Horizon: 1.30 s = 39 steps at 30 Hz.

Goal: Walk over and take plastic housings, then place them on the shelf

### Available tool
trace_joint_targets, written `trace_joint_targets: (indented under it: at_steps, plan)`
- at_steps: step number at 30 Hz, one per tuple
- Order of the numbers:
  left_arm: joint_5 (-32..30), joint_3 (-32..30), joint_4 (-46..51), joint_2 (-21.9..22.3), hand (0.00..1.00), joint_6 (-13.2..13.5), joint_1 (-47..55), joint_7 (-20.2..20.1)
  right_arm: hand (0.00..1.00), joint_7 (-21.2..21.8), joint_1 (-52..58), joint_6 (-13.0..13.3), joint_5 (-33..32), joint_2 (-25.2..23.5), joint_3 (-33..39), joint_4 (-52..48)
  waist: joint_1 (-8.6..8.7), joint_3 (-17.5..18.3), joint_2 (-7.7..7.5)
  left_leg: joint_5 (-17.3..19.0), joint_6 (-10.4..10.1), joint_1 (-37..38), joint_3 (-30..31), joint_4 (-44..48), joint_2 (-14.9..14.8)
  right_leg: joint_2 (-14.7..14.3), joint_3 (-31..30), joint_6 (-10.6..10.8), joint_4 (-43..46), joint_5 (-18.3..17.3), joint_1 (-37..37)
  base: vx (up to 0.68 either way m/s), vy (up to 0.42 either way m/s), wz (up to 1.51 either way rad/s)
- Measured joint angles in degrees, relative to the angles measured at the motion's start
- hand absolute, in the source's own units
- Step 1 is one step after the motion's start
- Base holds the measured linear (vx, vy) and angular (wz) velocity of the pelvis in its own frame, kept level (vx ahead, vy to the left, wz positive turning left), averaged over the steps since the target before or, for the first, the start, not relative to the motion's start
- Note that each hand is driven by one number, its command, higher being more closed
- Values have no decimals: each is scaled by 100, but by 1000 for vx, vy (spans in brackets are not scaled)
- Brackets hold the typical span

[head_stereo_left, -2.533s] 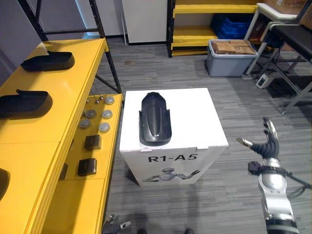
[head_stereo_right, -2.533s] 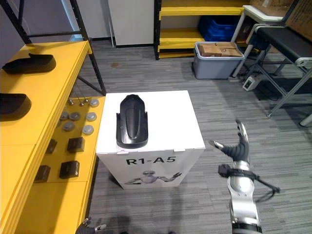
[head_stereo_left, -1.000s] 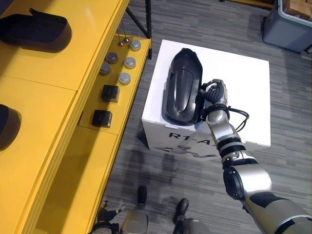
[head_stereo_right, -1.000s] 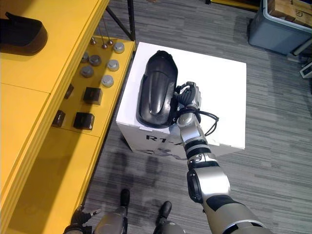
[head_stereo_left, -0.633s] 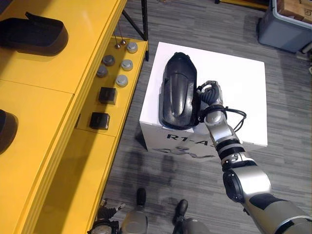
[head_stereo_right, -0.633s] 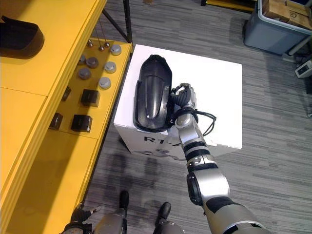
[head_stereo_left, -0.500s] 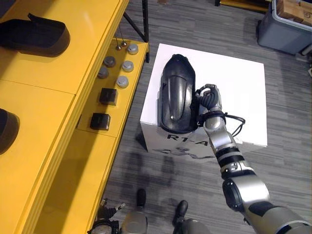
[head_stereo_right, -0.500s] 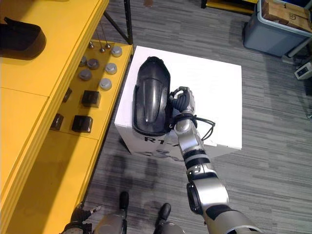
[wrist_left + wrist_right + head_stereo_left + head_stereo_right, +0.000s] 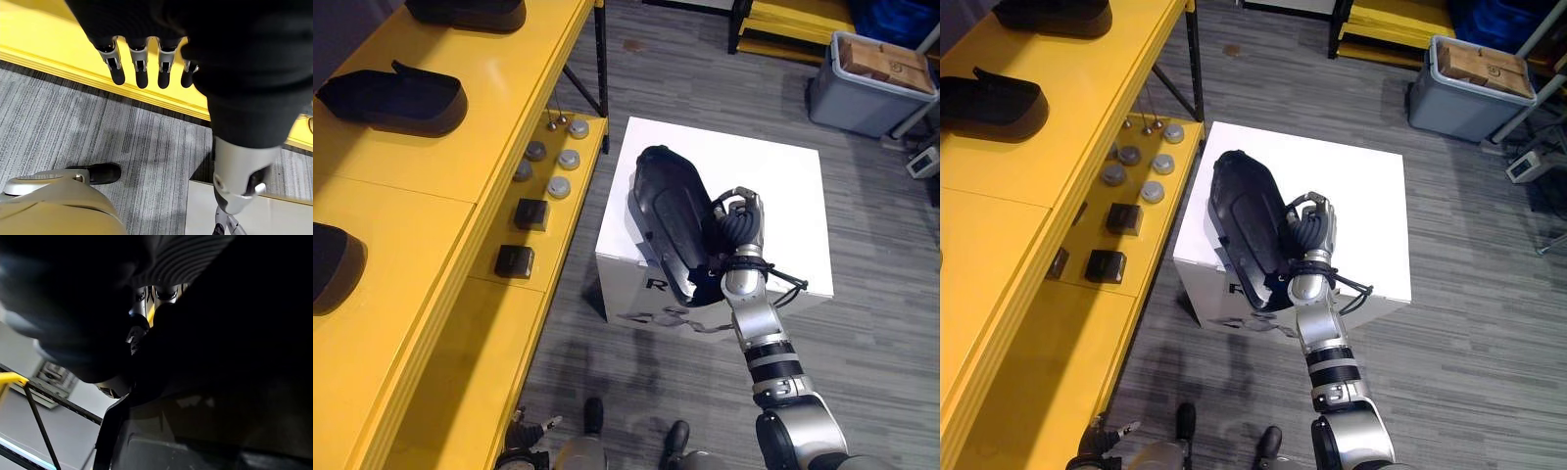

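A long black plastic housing [image 9: 668, 217] is off the white box [image 9: 778, 196] and tilted, its near end hanging past the box's front edge. My right hand [image 9: 737, 221] has its fingers curled over the housing's right rim and holds it up. In the right wrist view the dark housing [image 9: 195, 431] sits right against the hand. My left hand [image 9: 140, 69] hangs low beside the yellow shelf's edge with straight fingers and holds nothing.
The yellow shelf [image 9: 421, 186] runs along the left and bears three more black housings [image 9: 396, 96]. Its lower level holds several round caps [image 9: 558, 171] and black blocks [image 9: 529, 212]. A grey bin [image 9: 869, 86] with cardboard stands far right on the grey floor.
The housing lay flat on the box; now my right hand has raised it and tipped it toward me. The whole view has also shifted.
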<state>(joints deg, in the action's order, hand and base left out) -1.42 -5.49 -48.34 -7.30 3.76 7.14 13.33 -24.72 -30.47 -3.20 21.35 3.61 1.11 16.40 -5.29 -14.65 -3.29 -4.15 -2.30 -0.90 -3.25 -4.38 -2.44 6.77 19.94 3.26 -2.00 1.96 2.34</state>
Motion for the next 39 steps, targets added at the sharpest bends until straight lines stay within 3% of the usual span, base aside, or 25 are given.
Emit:
trace_joint_targets:
  at_steps: [10,17,26,32,39]
  plan:
    - [-3,18,455,78,0,59,183,72,100,-344,440,80,71,1,113,-628,3,122,11,1,4,-1,43,12,-2,-8,-4,1,-4,-3,21,-2,2,0]
    - [-5,91,2860,659,0,233,719,260,100,-740,632,312,273,-6,149,-1647,1,306,102,15,25,14,47,14,10,-5,-2,-2,-52,-7,63,0,0,0]
    - [150,391,5652,667,0,666,887,313,100,-868,817,453,375,-12,72,-2442,12,567,249,45,71,84,41,14,19,-11,1,-1,-127,-7,167,0,0,0]
    - [610,1008,6727,482,0,928,801,344,100,-818,827,562,374,-8,-248,-2694,99,726,269,47,73,119,25,13,19,-11,-15,-1,-131,-7,194,-2,3,-1]
    - [1149,1882,6773,324,0,1010,75,167,100,-571,852,687,373,-10,-905,-2877,167,840,271,55,81,209,-16,-9,16,-16,-60,-1,-154,-6,254,-15,11,-2]
